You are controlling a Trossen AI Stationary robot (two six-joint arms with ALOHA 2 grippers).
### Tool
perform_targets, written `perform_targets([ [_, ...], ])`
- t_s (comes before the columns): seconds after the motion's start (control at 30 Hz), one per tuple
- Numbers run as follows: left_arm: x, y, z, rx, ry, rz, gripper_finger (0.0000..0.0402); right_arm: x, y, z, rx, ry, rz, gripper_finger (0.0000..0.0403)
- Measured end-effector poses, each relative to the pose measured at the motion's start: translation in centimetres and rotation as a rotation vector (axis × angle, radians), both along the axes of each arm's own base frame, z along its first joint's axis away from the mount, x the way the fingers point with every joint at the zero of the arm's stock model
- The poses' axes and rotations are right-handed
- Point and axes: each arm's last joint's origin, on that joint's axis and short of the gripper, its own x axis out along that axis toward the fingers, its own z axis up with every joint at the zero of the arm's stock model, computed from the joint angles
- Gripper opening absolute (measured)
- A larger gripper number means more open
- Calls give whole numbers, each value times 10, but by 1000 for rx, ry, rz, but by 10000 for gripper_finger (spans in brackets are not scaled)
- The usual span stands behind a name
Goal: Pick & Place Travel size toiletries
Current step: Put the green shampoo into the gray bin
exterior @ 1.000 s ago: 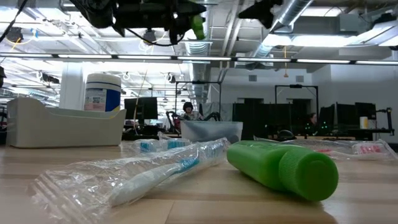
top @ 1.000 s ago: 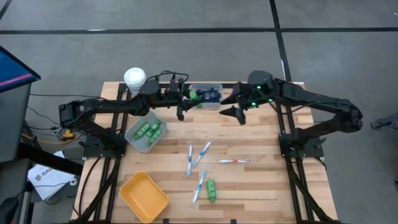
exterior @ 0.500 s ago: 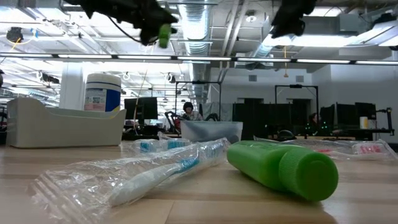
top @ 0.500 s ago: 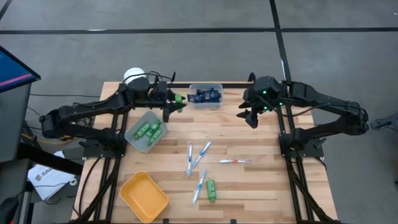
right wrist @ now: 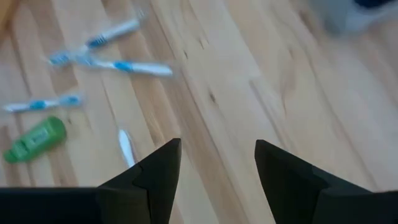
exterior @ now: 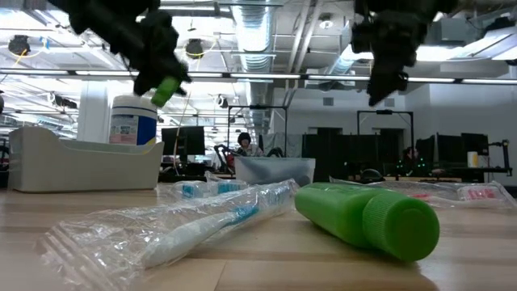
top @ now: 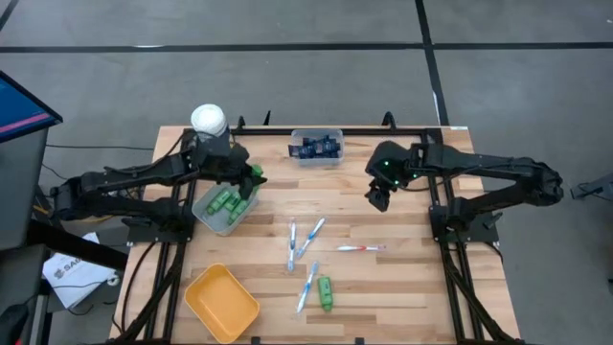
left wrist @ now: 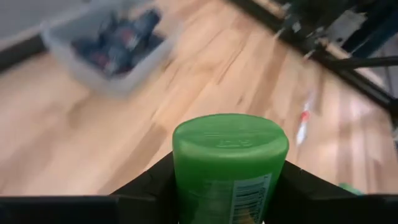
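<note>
My left gripper [top: 253, 178] is shut on a bright green bottle [left wrist: 229, 168] and hangs above the far right corner of the grey bin [top: 207, 215], which holds several green bottles [top: 230, 200]. In the low view that bottle [exterior: 166, 89] is up in the air. My right gripper [top: 376, 197] is open and empty above the bare boards right of centre, fingers pointing down [right wrist: 217, 168]. On the table lie white-blue toothbrushes [top: 292, 245], a red-and-white toothbrush [top: 361, 248] and one more green bottle [top: 326, 292]. Navy tubes lie in the clear bin [top: 316, 146]. My left gripper pinches the green bottle by its body near the flat base, one finger [left wrist: 147, 186] on each side. The base end sticks out past the fingertips. The bottle is lifted clear and tilts down toward the grey bin.
The big white canister [top: 209, 120] stands at the far left corner behind the grey bin. A yellow bin [top: 222, 302] sits at the near left. Bare boards lie between the clear bin and the toothbrushes. In the low view a wrapped toothbrush [exterior: 202, 226] and green bottle [exterior: 367, 218] lie close.
My left gripper has carried the green bottle from beside the clear bin toward the table's left and near edge, coming down over the grey bin and tipping the bottle downward. My right gripper has drawn away from the clear bin toward the near edge and come lower.
</note>
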Motion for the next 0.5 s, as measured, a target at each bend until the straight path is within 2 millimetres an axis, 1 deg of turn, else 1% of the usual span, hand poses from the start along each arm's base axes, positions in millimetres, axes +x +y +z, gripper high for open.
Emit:
perform_targets([
  [0.1,-4,-1,-18,-57,46,33,158,2,1,-8,12,7,-11,198],
  [0.27,-12,-5,-42,-140,131,79,155,1,2,-12,18,8,-14,194],
  [0.37,-18,-7,-50,-180,190,97,159,2,2,-11,21,0,-21,191],
  [0.5,-27,-10,-56,-203,279,111,162,4,1,-10,22,-21,-30,189],
])
